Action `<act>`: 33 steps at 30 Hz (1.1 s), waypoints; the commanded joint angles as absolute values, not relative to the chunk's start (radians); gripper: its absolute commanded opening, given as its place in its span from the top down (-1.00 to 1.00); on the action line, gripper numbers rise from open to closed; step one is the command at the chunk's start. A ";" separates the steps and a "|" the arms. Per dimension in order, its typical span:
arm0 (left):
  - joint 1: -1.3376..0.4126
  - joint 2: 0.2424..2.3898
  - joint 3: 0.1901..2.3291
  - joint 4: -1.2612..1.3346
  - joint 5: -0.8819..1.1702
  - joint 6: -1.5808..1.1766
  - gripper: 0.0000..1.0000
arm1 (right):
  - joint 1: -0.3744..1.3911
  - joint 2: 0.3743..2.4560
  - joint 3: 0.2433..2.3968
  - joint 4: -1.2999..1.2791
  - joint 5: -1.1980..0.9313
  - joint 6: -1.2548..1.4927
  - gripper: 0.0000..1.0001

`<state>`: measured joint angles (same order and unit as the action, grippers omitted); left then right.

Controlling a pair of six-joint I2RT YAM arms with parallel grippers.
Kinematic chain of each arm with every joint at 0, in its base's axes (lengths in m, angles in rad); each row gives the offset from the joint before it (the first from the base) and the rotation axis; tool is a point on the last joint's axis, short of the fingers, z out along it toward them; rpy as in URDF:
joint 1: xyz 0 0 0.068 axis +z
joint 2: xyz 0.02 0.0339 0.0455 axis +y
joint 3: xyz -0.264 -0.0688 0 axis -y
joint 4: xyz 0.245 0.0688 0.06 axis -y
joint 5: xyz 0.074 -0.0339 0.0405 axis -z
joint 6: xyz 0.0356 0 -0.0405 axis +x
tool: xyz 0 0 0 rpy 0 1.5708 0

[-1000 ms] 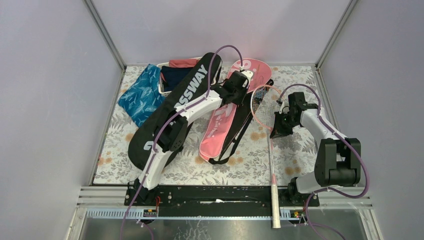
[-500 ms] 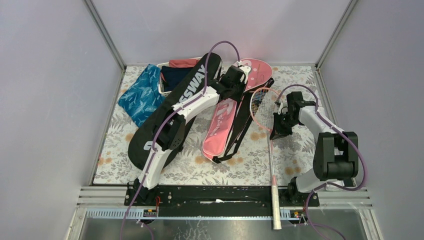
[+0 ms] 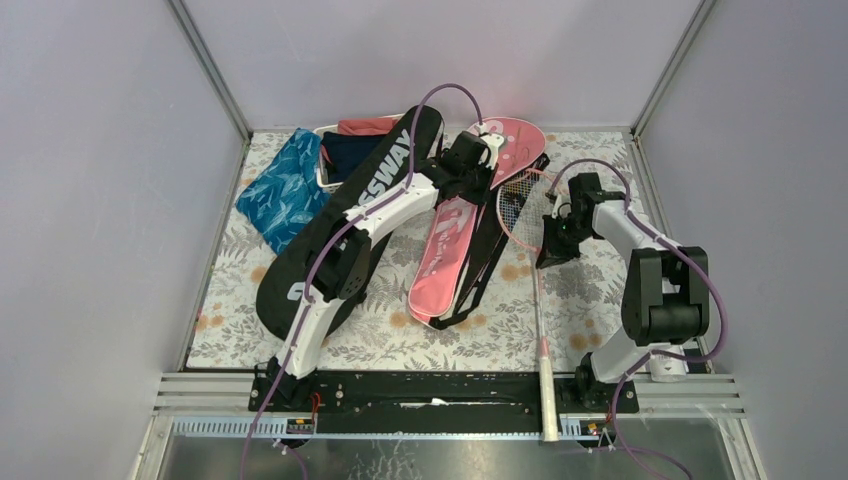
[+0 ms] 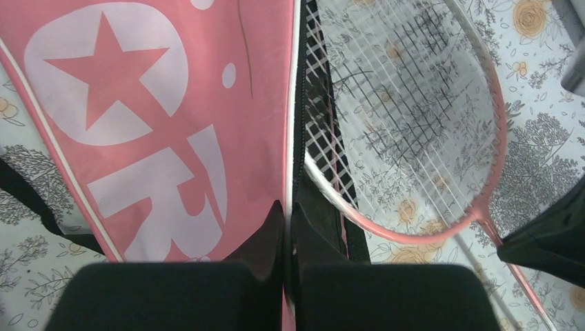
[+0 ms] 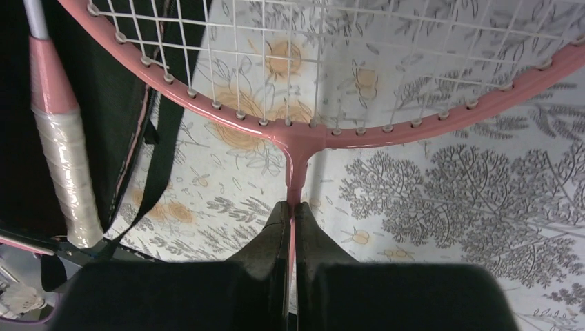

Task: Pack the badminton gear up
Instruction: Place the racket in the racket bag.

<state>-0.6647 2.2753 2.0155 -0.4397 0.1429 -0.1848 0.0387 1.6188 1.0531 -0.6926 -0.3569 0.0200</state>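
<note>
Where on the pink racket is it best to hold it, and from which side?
Grip the pink racket on its thin shaft just below the throat, from above on the handle side. The narrow shaft fits a shut hand and leaves the strung head free to enter the pink bag. The right hand grips there.

white basket (image 3: 321, 165) largely covered by the black bag (image 3: 283, 275), pink bag (image 4: 172, 103) lettering cut off at the edges, pink racket (image 5: 296, 134) head cropped above
</note>
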 commanded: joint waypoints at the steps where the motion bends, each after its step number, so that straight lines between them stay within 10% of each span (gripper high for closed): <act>1: -0.662 2.225 1.991 -0.334 0.197 -0.176 1.00 | 0.064 1.667 1.133 -0.661 -0.356 0.028 1.00; 33: -0.726 2.123 1.716 -0.208 0.406 -0.217 1.00 | 0.192 1.843 1.352 -0.501 -0.313 0.224 1.00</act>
